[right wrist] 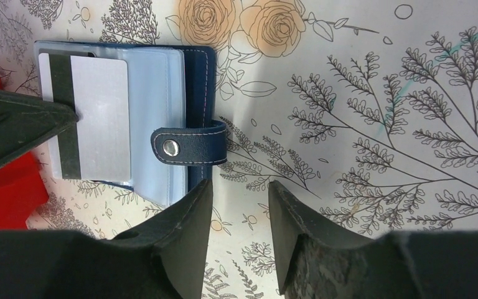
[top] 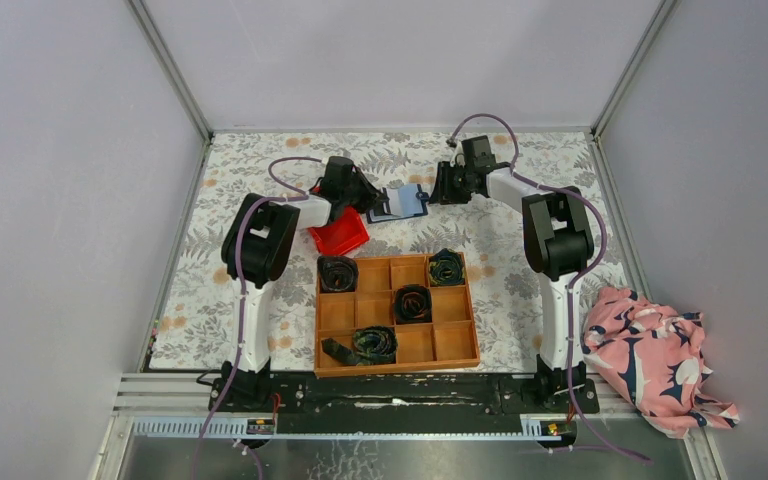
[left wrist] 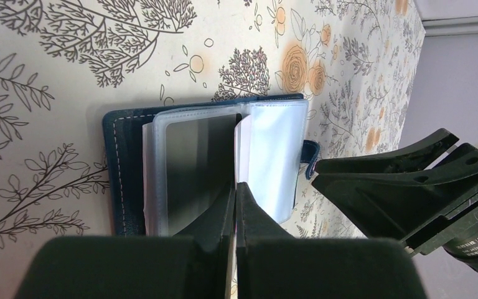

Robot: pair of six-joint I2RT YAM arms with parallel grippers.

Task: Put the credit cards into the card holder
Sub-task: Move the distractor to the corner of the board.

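Left gripper (left wrist: 235,187): its fingers are closed on the pale credit card (right wrist: 96,118) near its dark magnetic stripe. This looks like a pinch rather than a push or a hold-down, with the thin card nipped between the tips. The card is held tilted up over the clear plastic sleeves (right wrist: 152,124) of the card holder (right wrist: 196,81), which is spread open on the flower-printed table (right wrist: 379,124) between the two arms at the far side. Whether the card is already inside a sleeve or merely held over one is not clear. Right gripper (right wrist: 239,187): its fingers stand apart with only tablecloth between them, just beside the snap tab (right wrist: 190,146) and touching nothing. It is probably placed there to steady the navy cover while the left arm works the card. A red bin (right wrist: 3,193) sits close on the left arm's side of the holder. No orange-tan card is visible in any view, so at most one of the cards is dealt with.
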